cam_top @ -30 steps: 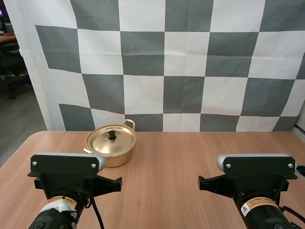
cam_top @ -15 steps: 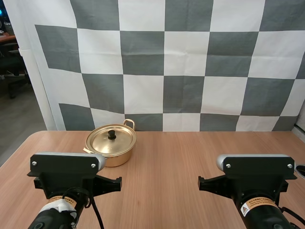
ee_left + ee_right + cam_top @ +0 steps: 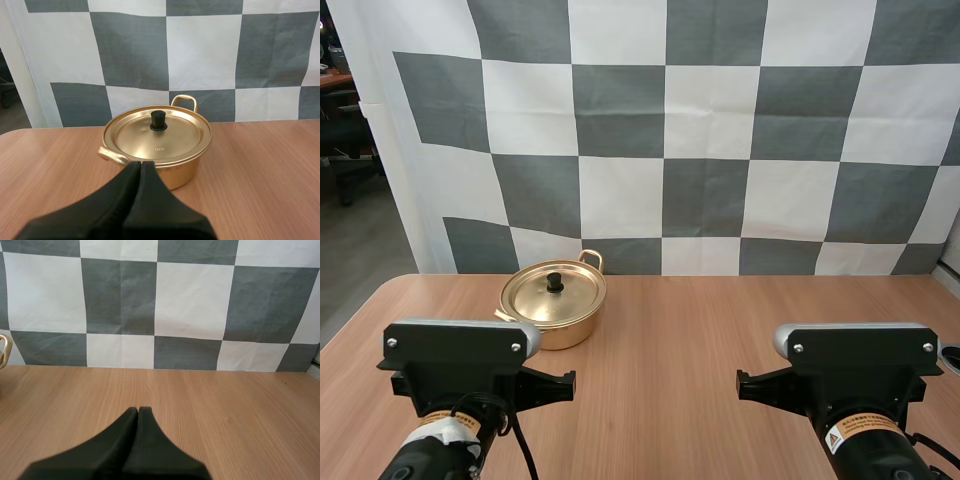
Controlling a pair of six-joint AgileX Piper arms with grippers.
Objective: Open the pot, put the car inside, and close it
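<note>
Wooden table (image 3: 670, 330), one. Two grippers, both closed to a single wedge, holding nothing and touching nothing: left gripper (image 3: 140, 167), right gripper (image 3: 138, 412). One gold pot (image 3: 563, 336) stands upright just ahead of the left gripper's tip and well off to the right gripper's left. It is round, with no long axis. One lid (image 3: 165, 142) sits flat on it, black knob (image 3: 158, 120) up. Two loop handles (image 3: 184, 100), lined near-left to far-right.
</note>
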